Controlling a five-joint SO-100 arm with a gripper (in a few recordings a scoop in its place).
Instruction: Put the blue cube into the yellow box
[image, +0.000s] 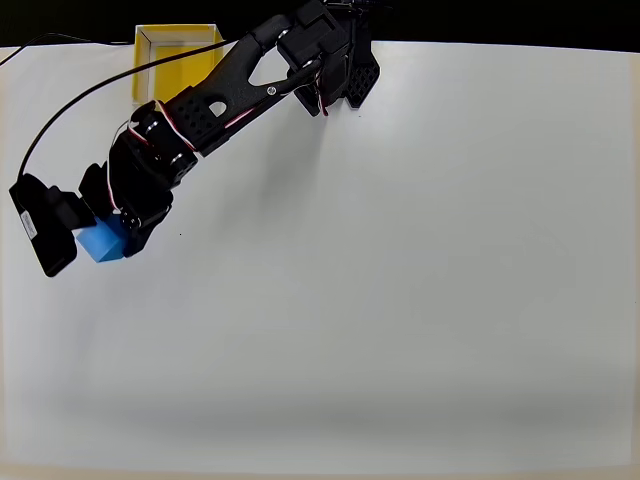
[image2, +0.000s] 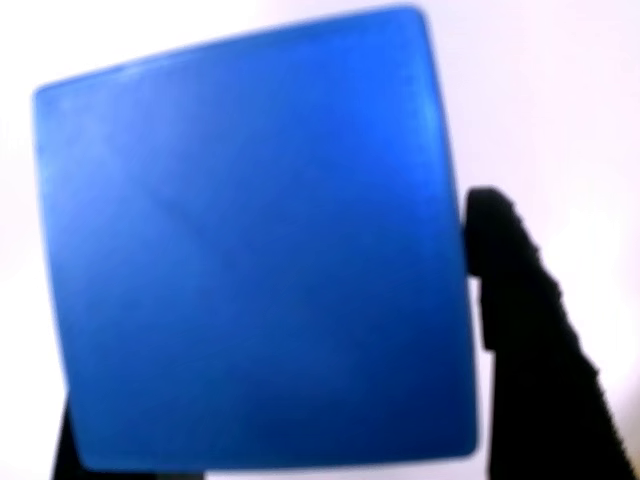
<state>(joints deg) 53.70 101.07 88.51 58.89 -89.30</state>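
Note:
The blue cube (image: 101, 241) sits between the black gripper's (image: 103, 243) fingers at the far left of the white table in the overhead view. Close up in the wrist view, the blue cube (image2: 255, 250) has one black finger (image2: 520, 330) pressed against its right side, and the gripper (image2: 270, 330) is shut on it. The yellow box (image: 178, 58) stands at the table's far edge, up and to the right of the cube, with its right part hidden behind the arm.
A black cable (image: 60, 105) runs from the arm's wrist across the upper left corner. The arm's base (image: 345, 55) stands at the top centre. The white table (image: 400, 280) stretches to the right and front.

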